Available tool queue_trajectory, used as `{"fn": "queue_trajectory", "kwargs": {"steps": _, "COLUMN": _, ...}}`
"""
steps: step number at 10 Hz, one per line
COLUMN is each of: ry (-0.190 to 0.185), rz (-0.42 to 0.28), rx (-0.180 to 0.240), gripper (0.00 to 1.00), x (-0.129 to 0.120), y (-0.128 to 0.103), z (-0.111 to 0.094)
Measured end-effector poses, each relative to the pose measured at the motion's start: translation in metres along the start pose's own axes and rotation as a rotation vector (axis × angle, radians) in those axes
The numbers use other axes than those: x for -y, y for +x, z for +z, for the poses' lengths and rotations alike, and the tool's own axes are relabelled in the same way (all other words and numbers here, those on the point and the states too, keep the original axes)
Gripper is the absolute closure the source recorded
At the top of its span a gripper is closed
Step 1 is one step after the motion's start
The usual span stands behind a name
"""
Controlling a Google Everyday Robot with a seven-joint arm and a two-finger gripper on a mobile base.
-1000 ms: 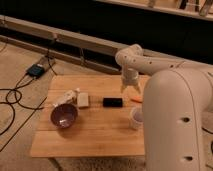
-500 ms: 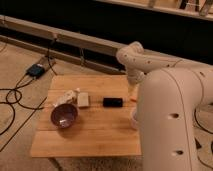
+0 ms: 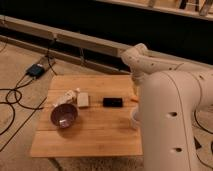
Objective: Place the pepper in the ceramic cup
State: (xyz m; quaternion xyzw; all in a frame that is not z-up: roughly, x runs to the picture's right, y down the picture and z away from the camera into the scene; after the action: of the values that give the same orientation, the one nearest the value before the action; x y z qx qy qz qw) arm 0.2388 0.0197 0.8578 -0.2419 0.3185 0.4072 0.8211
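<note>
The pepper (image 3: pixel 134 98) shows as a small orange-red sliver at the table's right edge, mostly covered by my white arm. The ceramic cup (image 3: pixel 133 120) is a small white shape in front of it, also partly hidden by the arm. My gripper (image 3: pixel 135 87) hangs from the wrist at the table's far right, just above and behind the pepper; the arm's bulk hides most of it. I cannot tell whether it touches the pepper.
On the wooden table (image 3: pixel 90 135) stand a dark purple bowl (image 3: pixel 64 115) at the left, a crumpled pale wrapper (image 3: pixel 66 97), a white block (image 3: pixel 82 99) and a flat black object (image 3: pixel 112 102). Cables and a box (image 3: pixel 36 70) lie on the floor to the left.
My arm's body has swung left and now covers more of the table's right edge and the cup. The gripper has moved across at about the same height.
</note>
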Motion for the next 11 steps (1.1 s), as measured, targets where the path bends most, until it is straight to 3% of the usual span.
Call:
{"fn": "queue_trajectory", "kwargs": {"steps": 7, "ry": 0.009, "rz": -0.029, "rx": 0.0, "gripper": 0.35, "x": -0.002, "y": -0.003, "z": 0.003}}
{"fn": "queue_trajectory", "kwargs": {"steps": 11, "ry": 0.043, "rz": -0.249, "rx": 0.025, "gripper": 0.35, "x": -0.024, "y": -0.03, "z": 0.027}}
